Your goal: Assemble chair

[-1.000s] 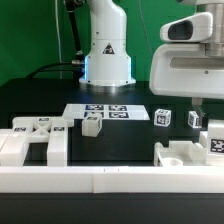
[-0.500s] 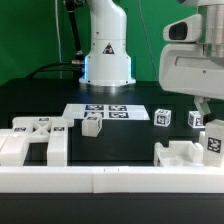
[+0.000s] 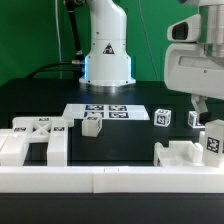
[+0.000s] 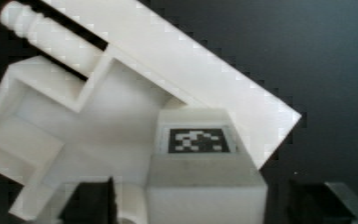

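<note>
In the wrist view a white chair part [image 4: 123, 110] with a pegged bar and a tagged block [image 4: 197, 140] lies under my gripper [image 4: 202, 205]. The two dark fingers [image 4: 91, 200] stand wide apart, one on each side of the tagged block, open. In the exterior view the gripper [image 3: 205, 112] hangs at the exterior view's right, above that same part [image 3: 185, 155]. Another large chair part [image 3: 35, 140] lies at the exterior view's left. A small block [image 3: 93, 125] and two tagged cubes [image 3: 163, 117] [image 3: 193, 119] sit between them.
The marker board [image 3: 105, 111] lies flat in front of the robot base [image 3: 107, 55]. A long low white rail [image 3: 110, 180] runs along the near edge of the black table.
The gripper has turned in place. No chair part has visibly moved except the tagged block under it, which has turned.
</note>
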`<action>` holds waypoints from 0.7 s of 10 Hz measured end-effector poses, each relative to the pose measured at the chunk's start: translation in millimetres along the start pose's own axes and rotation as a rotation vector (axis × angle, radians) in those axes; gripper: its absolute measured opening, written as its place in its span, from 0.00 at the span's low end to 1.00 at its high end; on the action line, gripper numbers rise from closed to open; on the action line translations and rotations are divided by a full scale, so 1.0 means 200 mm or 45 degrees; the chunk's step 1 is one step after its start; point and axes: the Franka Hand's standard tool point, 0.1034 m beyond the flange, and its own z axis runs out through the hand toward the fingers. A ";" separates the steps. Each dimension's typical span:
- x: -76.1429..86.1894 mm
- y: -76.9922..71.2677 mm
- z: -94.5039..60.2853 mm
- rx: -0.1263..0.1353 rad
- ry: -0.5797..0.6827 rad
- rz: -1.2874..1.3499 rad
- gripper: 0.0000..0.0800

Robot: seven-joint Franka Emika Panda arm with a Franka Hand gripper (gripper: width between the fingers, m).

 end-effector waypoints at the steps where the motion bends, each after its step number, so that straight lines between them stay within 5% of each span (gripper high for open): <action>1: 0.00 0.00 0.00 -0.002 -0.001 -0.021 0.68; 2: 0.00 0.00 0.00 -0.004 0.000 -0.066 0.79; 7: 0.01 0.00 0.00 0.000 0.007 -0.738 0.81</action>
